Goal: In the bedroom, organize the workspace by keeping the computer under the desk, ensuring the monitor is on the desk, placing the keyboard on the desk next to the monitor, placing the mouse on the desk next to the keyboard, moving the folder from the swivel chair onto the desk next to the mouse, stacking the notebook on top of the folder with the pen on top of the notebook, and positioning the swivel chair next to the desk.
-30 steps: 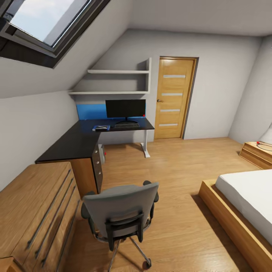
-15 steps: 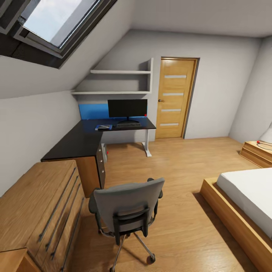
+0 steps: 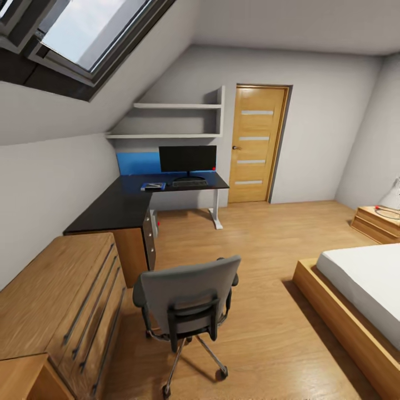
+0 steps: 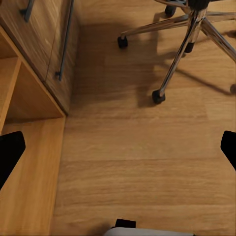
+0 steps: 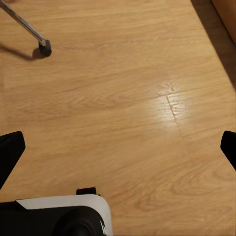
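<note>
Swivel chair stands on the wood floor with its back to you, hiding the seat. Far off, the monitor and keyboard sit on the desk; small items beside them are unclear. Your left pincer and right pincer hang wide open, empty, fingertips cut off.

swivel chair back hiding its seat, small items by keyboard indistinct
</note>
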Available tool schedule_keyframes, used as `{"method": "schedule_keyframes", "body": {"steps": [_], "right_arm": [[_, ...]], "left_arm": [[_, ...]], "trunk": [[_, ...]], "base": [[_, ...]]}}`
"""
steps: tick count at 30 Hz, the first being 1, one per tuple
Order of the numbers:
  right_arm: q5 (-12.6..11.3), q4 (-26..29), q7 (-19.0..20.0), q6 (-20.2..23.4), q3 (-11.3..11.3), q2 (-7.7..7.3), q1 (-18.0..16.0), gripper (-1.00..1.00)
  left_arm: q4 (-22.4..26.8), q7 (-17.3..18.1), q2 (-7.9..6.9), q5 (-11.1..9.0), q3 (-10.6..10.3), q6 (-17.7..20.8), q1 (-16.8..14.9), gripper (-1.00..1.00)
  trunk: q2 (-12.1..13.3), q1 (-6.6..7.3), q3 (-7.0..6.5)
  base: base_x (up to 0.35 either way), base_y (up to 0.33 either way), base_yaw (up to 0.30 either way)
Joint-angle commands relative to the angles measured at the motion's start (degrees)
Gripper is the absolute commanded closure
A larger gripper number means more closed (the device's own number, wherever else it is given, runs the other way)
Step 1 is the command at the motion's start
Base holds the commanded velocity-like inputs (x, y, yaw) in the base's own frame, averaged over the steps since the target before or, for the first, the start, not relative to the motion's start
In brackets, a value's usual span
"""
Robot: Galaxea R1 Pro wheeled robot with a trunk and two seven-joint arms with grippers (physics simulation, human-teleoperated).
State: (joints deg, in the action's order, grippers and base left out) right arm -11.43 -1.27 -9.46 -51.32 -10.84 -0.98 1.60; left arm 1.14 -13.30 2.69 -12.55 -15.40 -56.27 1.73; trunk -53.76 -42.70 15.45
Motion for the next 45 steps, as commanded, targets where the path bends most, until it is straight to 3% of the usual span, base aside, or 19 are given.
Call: {"method": "schedule_keyframes", "body": {"steps": [1,22,32,38,45], "right_arm": [[-0.4,0.0,-0.1,-0.2,-0.5,0.01,0.0,-1.00],[-0.4,0.0,0.0,-0.2,-0.5,0.01,0.0,-1.00],[-0.3,0.0,4.0,-0.2,-0.4,-0.09,0.0,-1.00],[-0.3,0.0,4.4,0.6,-0.4,-0.17,0.0,-1.00],[-0.3,0.7,4.4,3.5,-0.3,-0.19,0.0,-1.00]], "left_arm": [[0.1,-0.1,0.01,-0.5,-0.5,-0.1,0.0,-1.00],[0.1,-0.1,-0.06,-0.5,-0.5,-0.1,0.0,-1.00],[0.2,-0.2,-0.01,-0.5,-0.4,-0.5,0.0,-1.00],[0.2,-0.3,0.33,-0.5,-0.5,-0.2,0.0,-1.00],[0.2,-0.5,0.38,-0.5,-0.4,-0.2,0.0,-1.00]], "trunk": [[0.0,0.00,0.05],[0.0,0.00,0.05],[0.0,0.00,0.05],[0.0,0.00,0.05],[-2.9,-1.53,1.30]], "base": [[-0.182,0.000,0.000],[-0.048,0.000,0.000],[0.000,0.000,0.000],[0.000,0.000,0.000],[0.000,0.000,0.000]]}}
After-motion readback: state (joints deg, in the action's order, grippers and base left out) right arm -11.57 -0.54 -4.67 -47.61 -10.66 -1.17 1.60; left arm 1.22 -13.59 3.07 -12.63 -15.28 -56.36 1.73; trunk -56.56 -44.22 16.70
